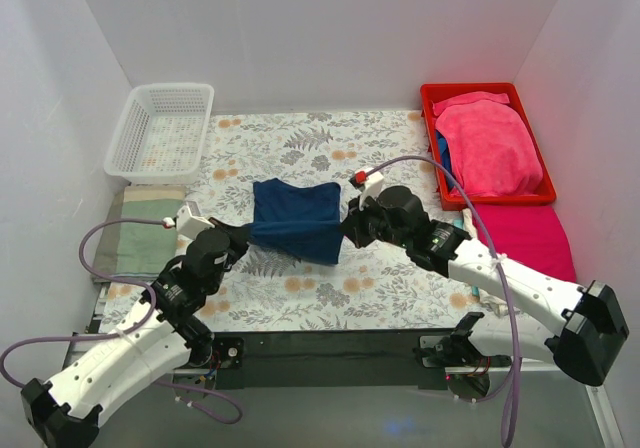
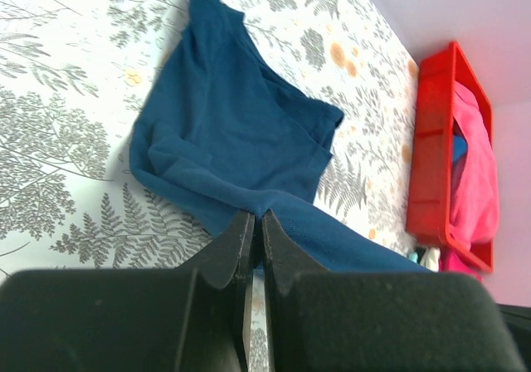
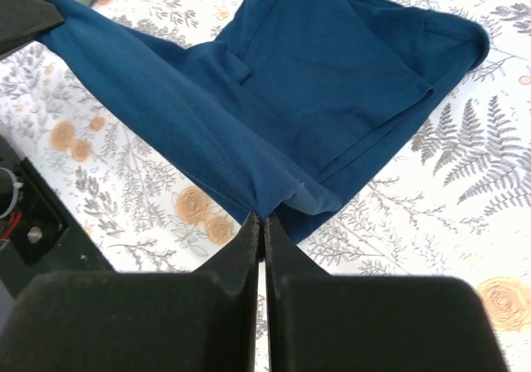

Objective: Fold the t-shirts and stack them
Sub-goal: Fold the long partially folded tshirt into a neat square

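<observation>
Bin, red, holds pink shirts; left pincer and right pincer each clamped on navy t-shirt.

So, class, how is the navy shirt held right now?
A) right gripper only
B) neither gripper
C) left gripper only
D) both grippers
D: the left gripper and the right gripper are each shut on an edge of the navy shirt.

White mesh basket, red bin, floral tablecloth
</observation>
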